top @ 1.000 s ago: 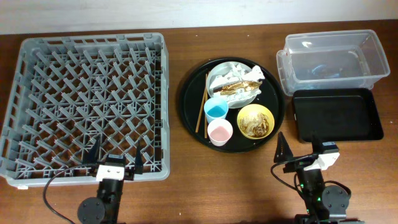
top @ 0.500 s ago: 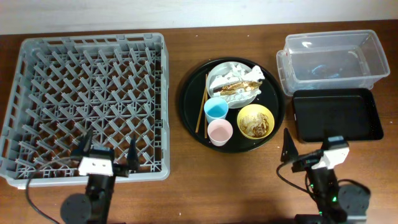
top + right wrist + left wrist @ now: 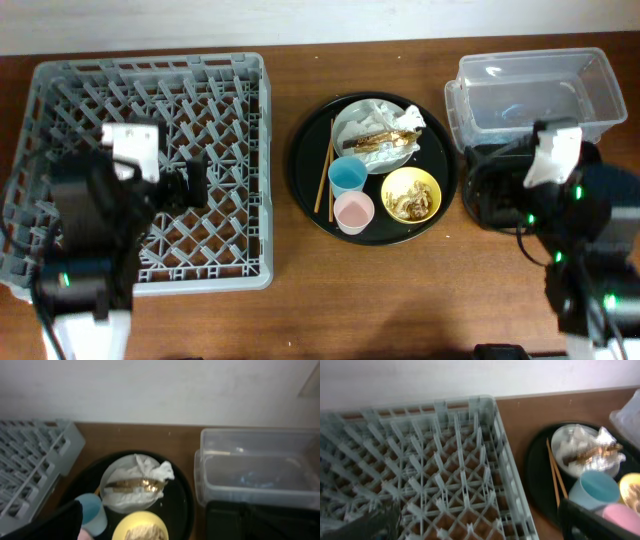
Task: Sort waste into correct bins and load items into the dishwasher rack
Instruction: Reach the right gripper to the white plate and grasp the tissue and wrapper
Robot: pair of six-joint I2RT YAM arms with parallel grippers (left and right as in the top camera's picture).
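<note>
Starting from the round black tray (image 3: 303, 170), mid-table. Left of it, the dishwasher rack (image 3: 240, 110), big, grey and full of upright pegs. Also left of the tray, up above the rack, the left gripper (image 3: 479, 527), facing the rack's far side, fingers (image 3: 375, 527) wide apart and holding nothing. On the tray's far half, a white plate (image 3: 347, 128) with a crumpled napkin (image 3: 385, 110) and a gold-brown wrapper (image 3: 385, 138) lying on top. Along the tray's left side, the chopsticks (image 3: 324, 175), side by side, just beside the plate. On the tray's near half, a blue cup (image 3: 347, 177) and a pink cup (image 3: 353, 211), both upright, close together. Toward the tray's right rim, a yellow bowl (image 3: 432, 182) with tan food scraps (image 3: 405, 200) inside. Right of the tray, at the far side, a clear tub (image 3: 470, 75). Right of the tray, at the near side, the black rectangular tray (image 3: 225, 512), mostly hidden from overhead by the right arm (image 3: 600, 210). Above that spot, the right gripper (image 3: 160, 527), spread open too: one dark finger low in the wrist view's left corner, its mate hard to pick out against the dark bin.
</note>
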